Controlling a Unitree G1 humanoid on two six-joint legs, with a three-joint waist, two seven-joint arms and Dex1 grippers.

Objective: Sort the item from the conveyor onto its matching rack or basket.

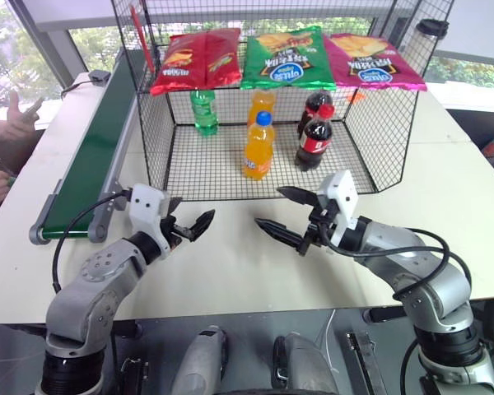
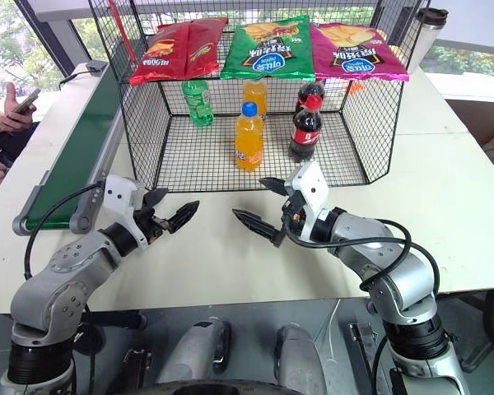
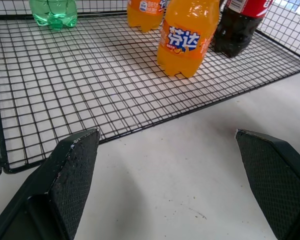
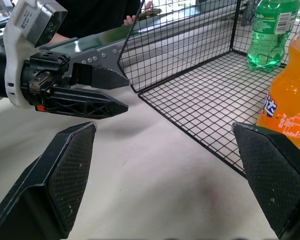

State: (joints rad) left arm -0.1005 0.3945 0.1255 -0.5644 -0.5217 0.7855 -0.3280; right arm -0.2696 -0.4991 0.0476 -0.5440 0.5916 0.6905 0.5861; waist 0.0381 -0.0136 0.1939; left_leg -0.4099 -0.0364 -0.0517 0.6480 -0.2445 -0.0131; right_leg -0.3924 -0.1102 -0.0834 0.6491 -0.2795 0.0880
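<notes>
hovering over bare white table (image 1: 230, 271), both grippers carry nothing. left gripper (image 1: 189, 225) has its jaws spread wide, nothing between the fingers (image 3: 75, 170) but tabletop; no contact with any object. right gripper (image 1: 288, 216) likewise gaped wide, jaws bracketing empty table, its fingers (image 4: 65, 175) clear of everything. the two grippers face each other, tips apart, neither touching the other.

black wire basket (image 1: 230, 177) sits just beyond both sets of jaws, its front mesh edge near the fingertips but not touched. inside it, past the left jaws and toward the far corner: green soda bottle (image 1: 203, 113), upright on the mesh floor; its cap can't be made out against the shelf edge. nearer, roughly in line between the two grippers: orange soda bottle (image 1: 259, 146) with blue cap, upright, a second orange bottle (image 1: 262, 103) behind it. beyond the right jaws: two cola bottles (image 1: 315, 138) with red caps, upright, one just behind the other.

on the basket's flat top rack: red chip bag (image 1: 193, 58), green chip bag (image 1: 286, 58), magenta chip bag (image 1: 375, 62), side by side.

conveyor (image 1: 90, 156) runs off to the outer side of the left gripper, dark green belt bare where visible, roller end near the left arm. a person's hand (image 2: 12, 111) holding a phone sits past the belt.
</notes>
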